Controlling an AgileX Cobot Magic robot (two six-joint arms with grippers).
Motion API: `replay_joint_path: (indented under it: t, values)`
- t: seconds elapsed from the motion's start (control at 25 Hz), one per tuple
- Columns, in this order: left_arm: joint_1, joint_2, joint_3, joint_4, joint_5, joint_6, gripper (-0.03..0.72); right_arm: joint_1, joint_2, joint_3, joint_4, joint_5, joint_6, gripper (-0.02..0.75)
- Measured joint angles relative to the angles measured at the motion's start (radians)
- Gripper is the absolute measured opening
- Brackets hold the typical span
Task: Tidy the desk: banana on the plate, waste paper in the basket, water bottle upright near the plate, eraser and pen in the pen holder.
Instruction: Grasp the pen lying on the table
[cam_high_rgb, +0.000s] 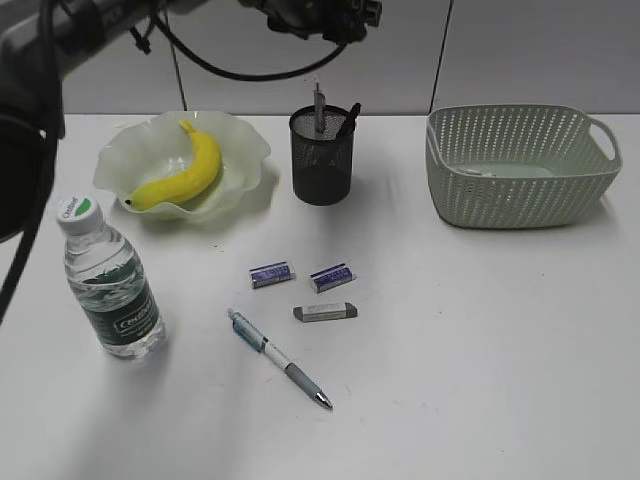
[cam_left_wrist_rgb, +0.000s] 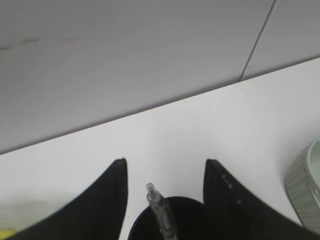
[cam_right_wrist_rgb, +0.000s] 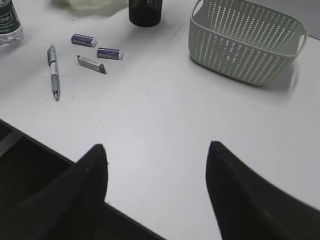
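Three erasers (cam_high_rgb: 324, 312) and one pen (cam_high_rgb: 279, 358) remain on the table (cam_high_rgb: 480, 350); banana (cam_high_rgb: 185, 170) plated, bottle (cam_high_rgb: 108, 282) upright, both my grippers open, empty.

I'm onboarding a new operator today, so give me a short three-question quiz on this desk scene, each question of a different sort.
1. True or false: the banana lies in the plate.
2. Multiple choice: where is the left tool? A) above the pen holder B) inside the basket C) gripping the water bottle
3. Fill in: the number of small erasers lying loose on the desk near the pen is ____.

Key: 1 true. 2 A; it hangs open over the holder, where a pen already stands. 3 three.
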Motion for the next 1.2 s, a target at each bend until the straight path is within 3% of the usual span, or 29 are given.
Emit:
replay_joint_path:
  t: [0.36,0.6,0.72,0.88,1.2]
  values:
    - [-0.01,-0.247,0.0,0.003,0.305,0.053,0.372,0.0,0.0,0.0,0.0,0.0,0.0,0.493]
    - [-0.014,-0.467,0.022,-0.032,0.331,0.114,0.37,0.0,0.0,0.0,0.0,0.0,0.0,0.493]
    - [-0.014,-0.604,0.096,-0.034,0.332,0.14,0.367,0.0,0.0,0.0,0.0,0.0,0.0,0.493]
    - [-0.015,-0.841,0.317,0.0,0.331,0.151,0.366,0.0,0.0,0.0,0.0,0.0,0.0,0.493]
    - [-0.015,-1.414,1.038,0.006,0.333,0.156,0.363,0.0,-0.001,0.0,0.0,0.0,0.0,0.493]
